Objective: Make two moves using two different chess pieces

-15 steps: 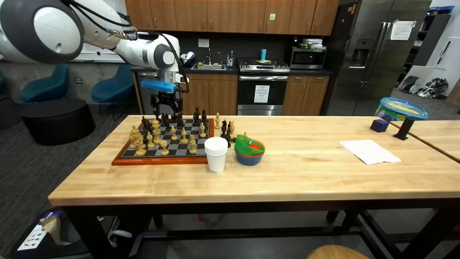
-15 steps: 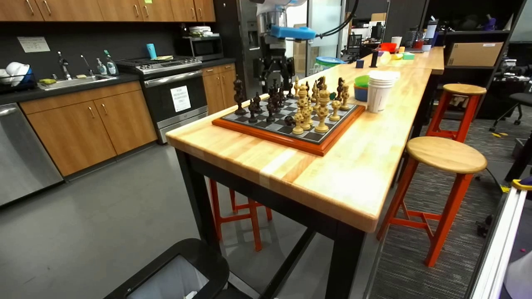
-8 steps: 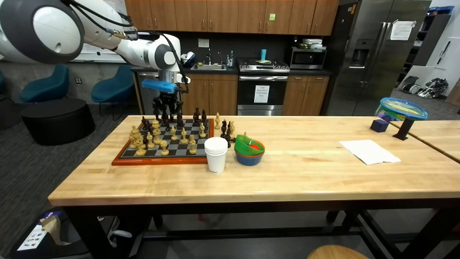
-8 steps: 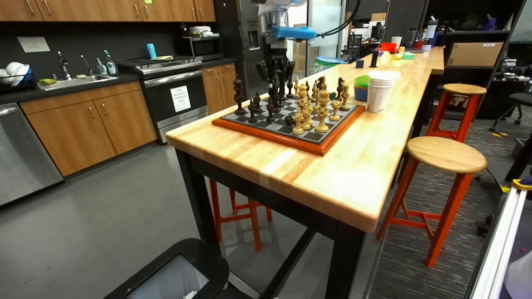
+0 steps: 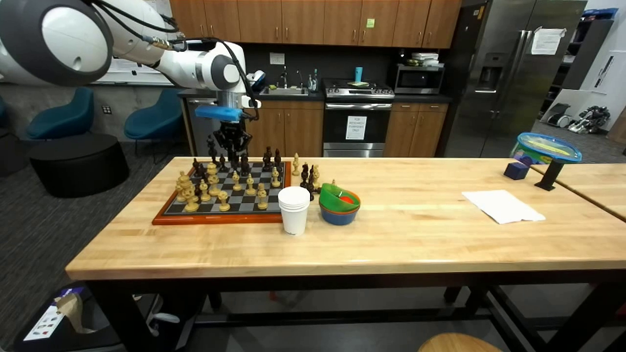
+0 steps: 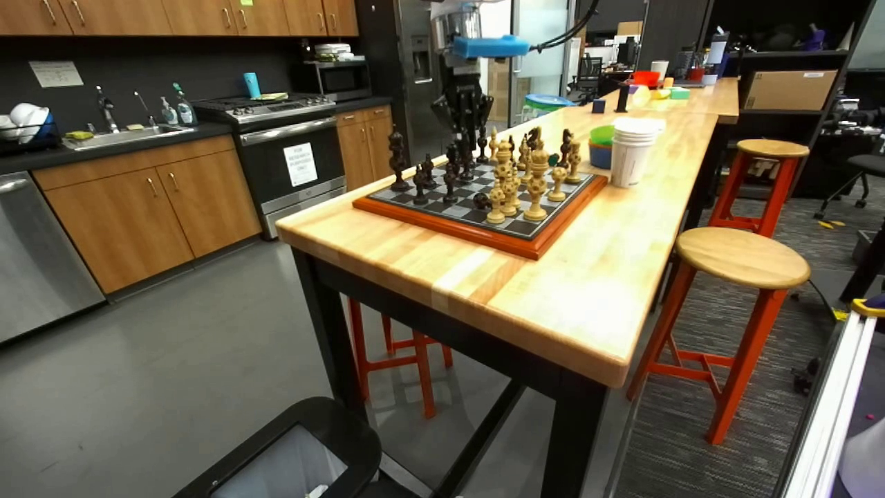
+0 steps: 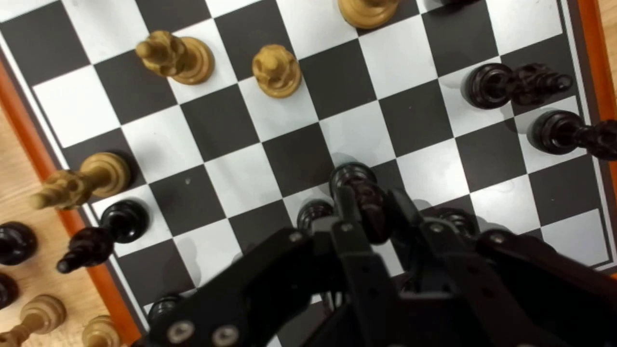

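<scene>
In the wrist view the gripper (image 7: 371, 194) is covering part of the chessboard (image 7: 299, 160) — its fingers (image 7: 345, 207) are flanking a dark piece (image 7: 372, 209) (touching or not, the view isn't telling). The top edge is cutting off a light piece (image 7: 368, 10). In an exterior view the white cups (image 5: 294, 212) are hiding a corner of the chessboard, the left edge is cutting off the arm (image 5: 186, 68), and the paper (image 5: 547, 41) on the fridge (image 5: 511, 83) is bearing lines too small to read.

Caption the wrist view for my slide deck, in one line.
Above the checkered board, the claw straddles a dark chess piece; pale pieces stand farther off.
</scene>
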`<control>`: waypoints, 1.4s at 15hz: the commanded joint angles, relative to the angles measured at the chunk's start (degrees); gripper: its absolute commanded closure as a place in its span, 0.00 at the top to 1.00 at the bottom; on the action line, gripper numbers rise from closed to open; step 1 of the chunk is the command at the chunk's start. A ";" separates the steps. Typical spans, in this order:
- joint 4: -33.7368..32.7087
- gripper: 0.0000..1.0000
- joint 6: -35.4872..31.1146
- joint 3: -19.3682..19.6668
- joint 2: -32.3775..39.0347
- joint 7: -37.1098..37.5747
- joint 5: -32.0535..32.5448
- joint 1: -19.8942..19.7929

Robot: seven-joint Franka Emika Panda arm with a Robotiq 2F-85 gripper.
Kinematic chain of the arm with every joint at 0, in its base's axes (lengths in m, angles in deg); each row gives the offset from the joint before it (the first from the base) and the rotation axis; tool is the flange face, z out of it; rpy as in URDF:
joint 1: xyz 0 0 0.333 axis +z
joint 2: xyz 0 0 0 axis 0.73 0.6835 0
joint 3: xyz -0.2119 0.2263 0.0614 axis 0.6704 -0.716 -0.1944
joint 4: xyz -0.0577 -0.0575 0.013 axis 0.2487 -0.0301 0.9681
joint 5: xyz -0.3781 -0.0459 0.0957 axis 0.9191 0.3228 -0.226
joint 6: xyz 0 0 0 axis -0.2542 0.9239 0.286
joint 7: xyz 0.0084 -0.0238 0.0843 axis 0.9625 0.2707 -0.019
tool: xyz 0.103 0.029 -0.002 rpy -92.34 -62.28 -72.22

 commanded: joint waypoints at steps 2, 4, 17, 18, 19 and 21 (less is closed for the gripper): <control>0.58 0.05 2.82 1.85 -2.39 1.57 3.06 0.94; 0.73 0.05 3.67 2.23 -2.70 1.54 3.57 0.75; 1.95 0.05 4.36 3.84 -2.84 0.63 3.34 -0.49; 2.10 0.05 4.36 3.87 -2.77 0.54 3.29 -0.58; 2.29 0.05 4.27 3.86 -2.77 0.47 3.22 -0.70; 2.68 0.05 4.18 3.88 -2.77 0.39 3.15 -0.89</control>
